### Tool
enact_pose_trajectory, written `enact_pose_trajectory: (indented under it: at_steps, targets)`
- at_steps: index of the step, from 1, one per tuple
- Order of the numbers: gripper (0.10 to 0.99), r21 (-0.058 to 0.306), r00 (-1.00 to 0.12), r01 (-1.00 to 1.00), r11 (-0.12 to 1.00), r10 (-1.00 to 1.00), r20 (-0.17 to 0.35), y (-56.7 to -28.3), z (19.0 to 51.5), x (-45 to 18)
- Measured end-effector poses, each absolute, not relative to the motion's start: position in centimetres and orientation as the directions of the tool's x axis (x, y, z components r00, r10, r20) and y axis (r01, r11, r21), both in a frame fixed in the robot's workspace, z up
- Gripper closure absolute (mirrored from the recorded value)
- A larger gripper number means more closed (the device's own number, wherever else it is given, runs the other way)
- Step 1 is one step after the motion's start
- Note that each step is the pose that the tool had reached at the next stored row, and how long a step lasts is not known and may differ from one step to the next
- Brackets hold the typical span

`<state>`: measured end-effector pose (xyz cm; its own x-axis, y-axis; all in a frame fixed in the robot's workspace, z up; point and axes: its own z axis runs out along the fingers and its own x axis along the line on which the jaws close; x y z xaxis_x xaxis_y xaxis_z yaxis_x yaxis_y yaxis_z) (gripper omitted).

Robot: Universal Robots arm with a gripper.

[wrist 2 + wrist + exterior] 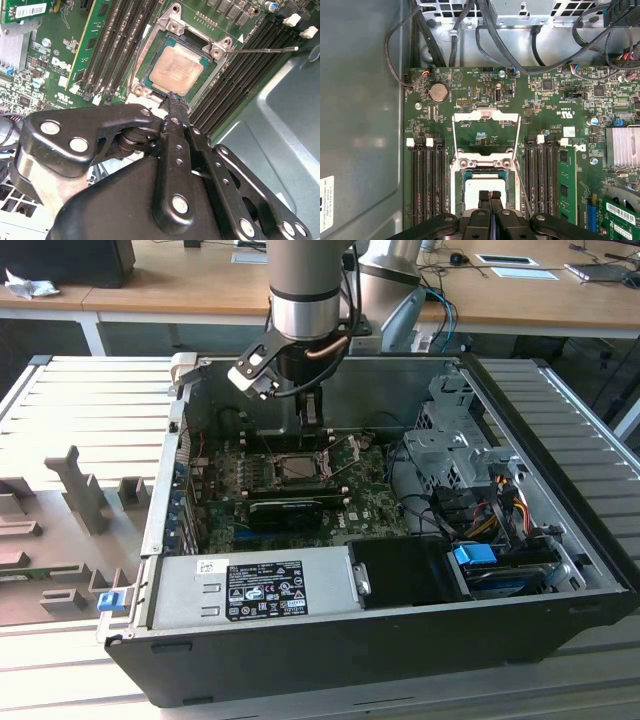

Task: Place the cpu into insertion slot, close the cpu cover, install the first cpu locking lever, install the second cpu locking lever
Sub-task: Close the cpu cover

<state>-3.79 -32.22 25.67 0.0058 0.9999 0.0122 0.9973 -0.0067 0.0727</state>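
cpu (176, 70) in insertion slot (172, 25), cpu cover (485, 116) open

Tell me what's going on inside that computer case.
A robot arm is working over the green motherboard inside an open computer case. The cpu lies in the insertion slot. The cpu cover is swung open, lying back over the board, and a thin locking lever stands free to one side. The gripper, fingers together and empty, is poised at the cpu's edge.
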Motion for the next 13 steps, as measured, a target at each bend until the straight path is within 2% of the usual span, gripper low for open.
enact_pose_trajectory:
  at_steps: [13]
  targets:
    - [0.98, 0.072, 0.006, 0.997, -0.007, 1.0, 0.012, -32.2, 26.31, -3.67]
